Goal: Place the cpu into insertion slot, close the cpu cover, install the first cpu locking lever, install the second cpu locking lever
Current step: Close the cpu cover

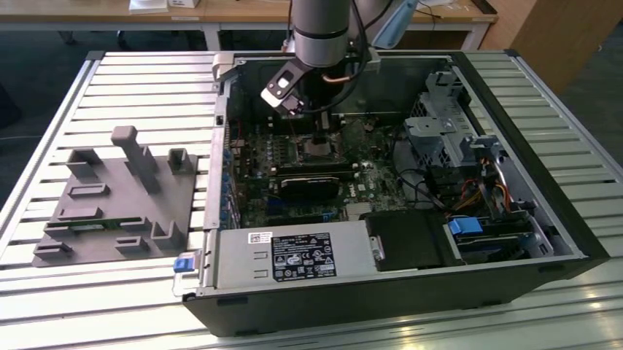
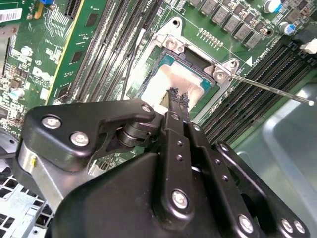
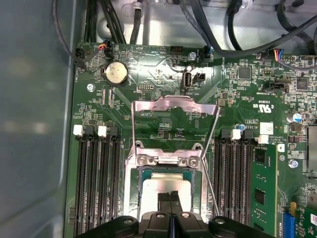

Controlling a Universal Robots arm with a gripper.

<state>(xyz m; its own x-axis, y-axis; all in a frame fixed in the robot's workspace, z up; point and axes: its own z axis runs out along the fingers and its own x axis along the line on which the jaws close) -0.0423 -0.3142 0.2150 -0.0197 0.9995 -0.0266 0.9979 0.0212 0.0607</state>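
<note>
Table (image 1: 146,80), slatted metal: carries an open case (image 1: 389,302) and, toward the table's edge at the exterior view's left, a grey fixture (image 1: 107,204) with upright pegs, set just beside the case. Case, near edge: grey power supply (image 1: 282,255) in the corner at the exterior view's left. Board (image 1: 251,175), green, on the case floor: black card (image 1: 311,188) lies across it just beyond the power supply. Beyond the card, at mid-board: slot (image 3: 131,183), silver-rimmed, flanked on both sides by banks of long memory slots (image 3: 96,183). Cpu (image 3: 151,191): seated flat in the slot, pale metal top up. Gripper (image 3: 171,197): hangs from the arm (image 1: 322,29) directly over the slot. Its fingers (image 2: 174,106) are pressed together. In the second wrist view the tips appear to rest on the middle of the cpu's top. Cover (image 3: 173,105): swung open, standing upright on its hinge at the slot's edge toward the coin cell. Lever (image 2: 267,89): thin steel rod, unlatched, angled away from a corner of the slot and out over the memory slots. Past the cover: coin cell (image 3: 115,73) on the board, then connectors along the board's edge, then black cables (image 3: 106,20) against the case's metal wall.
</note>
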